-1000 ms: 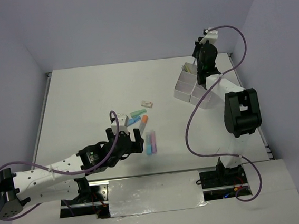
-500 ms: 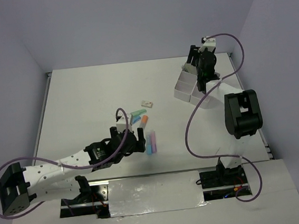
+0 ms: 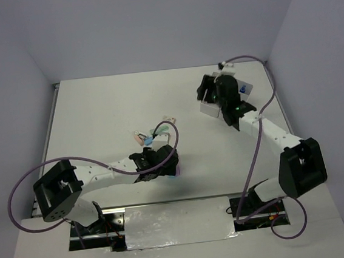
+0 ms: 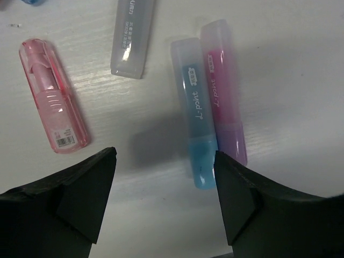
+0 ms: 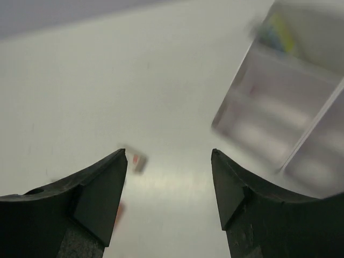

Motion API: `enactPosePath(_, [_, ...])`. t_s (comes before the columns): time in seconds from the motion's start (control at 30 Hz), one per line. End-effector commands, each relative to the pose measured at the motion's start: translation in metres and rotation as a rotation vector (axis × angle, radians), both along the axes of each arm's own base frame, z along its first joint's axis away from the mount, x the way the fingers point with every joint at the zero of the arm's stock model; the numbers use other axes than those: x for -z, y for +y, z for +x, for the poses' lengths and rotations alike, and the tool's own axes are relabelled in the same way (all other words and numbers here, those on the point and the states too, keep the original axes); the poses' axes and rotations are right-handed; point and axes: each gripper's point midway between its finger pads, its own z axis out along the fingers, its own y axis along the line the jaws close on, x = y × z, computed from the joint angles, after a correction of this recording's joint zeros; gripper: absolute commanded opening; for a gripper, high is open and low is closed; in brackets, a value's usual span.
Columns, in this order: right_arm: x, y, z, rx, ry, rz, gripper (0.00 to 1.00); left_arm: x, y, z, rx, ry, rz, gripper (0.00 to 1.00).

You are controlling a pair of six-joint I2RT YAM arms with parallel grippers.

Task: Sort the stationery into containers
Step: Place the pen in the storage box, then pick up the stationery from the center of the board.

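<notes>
In the left wrist view my left gripper (image 4: 164, 156) hangs open just above the table. A blue marker (image 4: 194, 113) and a pink-purple marker (image 4: 223, 91) lie side by side, and the blue one's end reaches down beside my right-hand finger (image 4: 236, 199). A pink item (image 4: 52, 97) and a pale grey marker (image 4: 131, 35) lie further off. My right gripper (image 5: 169, 153) is open and empty, left of the white divided tray (image 5: 279, 107). From above, the left gripper (image 3: 162, 162) covers the two markers and the right gripper (image 3: 208, 92) hides much of the tray (image 3: 208, 108).
A small white eraser (image 3: 170, 118) and green and blue markers (image 3: 155, 133) lie between the two arms, with a pink item (image 3: 139, 136) beside them. The right wrist view is blurred; the eraser (image 5: 137, 160) shows by its left finger. The table's right edge runs just past the tray.
The right gripper opened over the tray, then swung left and towards the table's middle. The left arm reached right over the blue and purple markers, its jaws slightly narrower.
</notes>
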Motion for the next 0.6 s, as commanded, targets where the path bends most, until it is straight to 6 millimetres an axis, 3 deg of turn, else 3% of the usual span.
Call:
enactPosePath(0.0, [0.06, 0.028, -0.056, -0.114, 0.197, 0.003, 0.71, -0.002, -0.016, 0.006, 0.007, 0.022, -0.044, 0.85])
enactPosePath(0.07, [0.074, 0.029, -0.073, -0.131, 0.226, 0.011, 0.71, 0.008, -0.015, 0.007, -0.002, 0.041, -0.019, 0.79])
enactPosePath(0.17, [0.059, 0.028, -0.092, -0.147, 0.177, 0.053, 0.71, 0.018, -0.019, 0.007, 0.006, 0.066, -0.006, 0.77])
enactPosePath(0.4, [0.037, 0.025, -0.107, -0.168, 0.122, 0.08, 0.71, 0.036, -0.027, 0.002, 0.028, 0.117, -0.004, 0.74])
enactPosePath(0.53, [0.032, 0.028, -0.111, -0.188, 0.109, 0.098, 0.71, 0.046, -0.022, -0.003, 0.025, 0.14, 0.021, 0.64])
enactPosePath(0.57, [0.034, 0.031, -0.114, -0.204, 0.111, 0.108, 0.71, 0.049, -0.02, -0.005, 0.03, 0.15, 0.026, 0.5])
